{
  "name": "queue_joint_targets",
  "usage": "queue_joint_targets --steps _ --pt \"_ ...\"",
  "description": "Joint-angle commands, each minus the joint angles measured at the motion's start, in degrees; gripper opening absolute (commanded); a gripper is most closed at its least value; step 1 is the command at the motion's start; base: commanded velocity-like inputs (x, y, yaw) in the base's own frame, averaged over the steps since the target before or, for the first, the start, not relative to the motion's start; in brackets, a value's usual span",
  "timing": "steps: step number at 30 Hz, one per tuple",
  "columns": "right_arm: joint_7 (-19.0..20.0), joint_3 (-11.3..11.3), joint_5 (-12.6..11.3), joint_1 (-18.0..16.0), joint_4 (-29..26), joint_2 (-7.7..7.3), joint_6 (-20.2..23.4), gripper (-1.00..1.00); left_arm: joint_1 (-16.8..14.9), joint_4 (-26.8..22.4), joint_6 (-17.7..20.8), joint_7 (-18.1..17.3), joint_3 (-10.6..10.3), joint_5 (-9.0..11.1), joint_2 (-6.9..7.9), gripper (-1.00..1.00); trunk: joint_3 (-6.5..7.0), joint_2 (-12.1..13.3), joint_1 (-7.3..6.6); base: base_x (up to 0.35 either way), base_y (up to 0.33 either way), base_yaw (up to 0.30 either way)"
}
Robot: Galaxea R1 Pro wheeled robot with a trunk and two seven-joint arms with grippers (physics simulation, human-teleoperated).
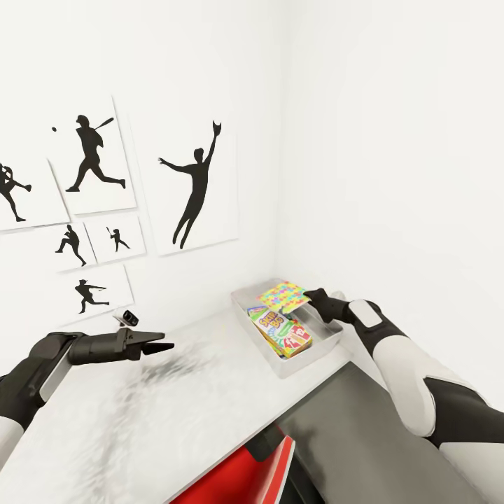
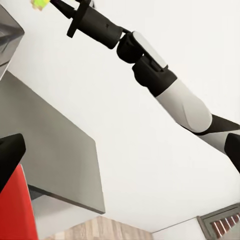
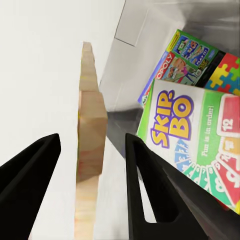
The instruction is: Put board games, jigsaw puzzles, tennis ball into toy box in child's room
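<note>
Over the toy box (image 1: 329, 344), which contains the SKIP-BO box (image 1: 283, 331), the right end effector (image 1: 312, 297) grips a jigsaw puzzle (image 1: 283, 296), while the left end effector (image 1: 159, 345) hovers empty, fingers parted, above the tabletop (image 1: 140, 420).

You can read "SKIP-BO" and "12" on the white-green-red flat game box (image 3: 192, 140), and "OPOLY" on the green-edged box (image 3: 172, 67) beneath it.

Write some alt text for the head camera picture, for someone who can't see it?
The robot's right gripper holds a colourful jigsaw puzzle over a grey toy box on a white table; a SKIP-BO game lies inside. The left gripper hovers empty over the table, below wall pictures of sports silhouettes.
</note>
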Motion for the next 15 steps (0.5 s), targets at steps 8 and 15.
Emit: queue_joint_targets --steps 8,15 --pt "0.1 -0.2 0.5 0.0 0.4 0.08 -0.3 -1.00 -0.1 -0.1 0.7 -0.3 -0.2 -0.1 0.10 1.00 -0.14 -0.1 0.04 0.000 0.000 0.000" --pt "0.3 -0.2 0.6 0.5 -0.2 0.04 -0.3 -1.00 -0.1 -0.1 0.7 -0.3 -0.2 -0.2 0.10 1.00 -0.14 -0.1 0.04 0.000 0.000 0.000"
